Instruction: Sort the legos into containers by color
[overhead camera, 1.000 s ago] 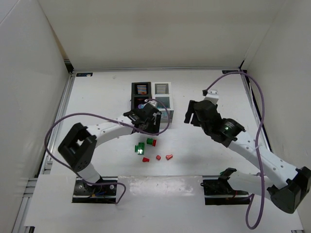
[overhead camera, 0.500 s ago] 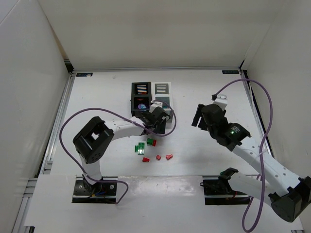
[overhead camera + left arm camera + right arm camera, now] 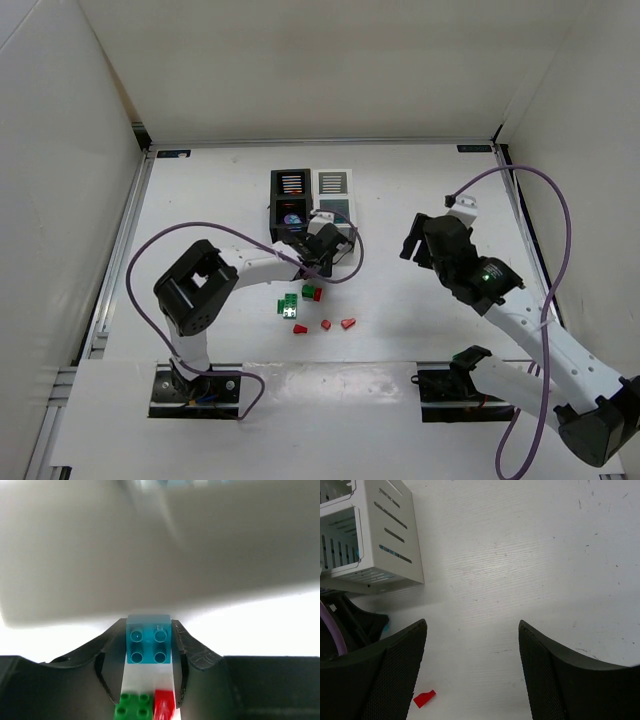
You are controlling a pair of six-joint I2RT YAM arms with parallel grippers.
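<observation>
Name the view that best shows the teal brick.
Left wrist: the teal brick sits between the fingers, four studs plain. From the top the left gripper hides it; the right wrist shows no clear sign of it.

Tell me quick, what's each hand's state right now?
Left hand: closed on teal brick.
Right hand: open, holding nothing.

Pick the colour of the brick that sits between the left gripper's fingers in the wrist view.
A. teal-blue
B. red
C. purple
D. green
A: the left wrist view shows a teal-blue brick, studs facing the camera, filling the gap between the fingers of the left gripper, while a green brick and a red piece lie loose on the table beneath.
</observation>
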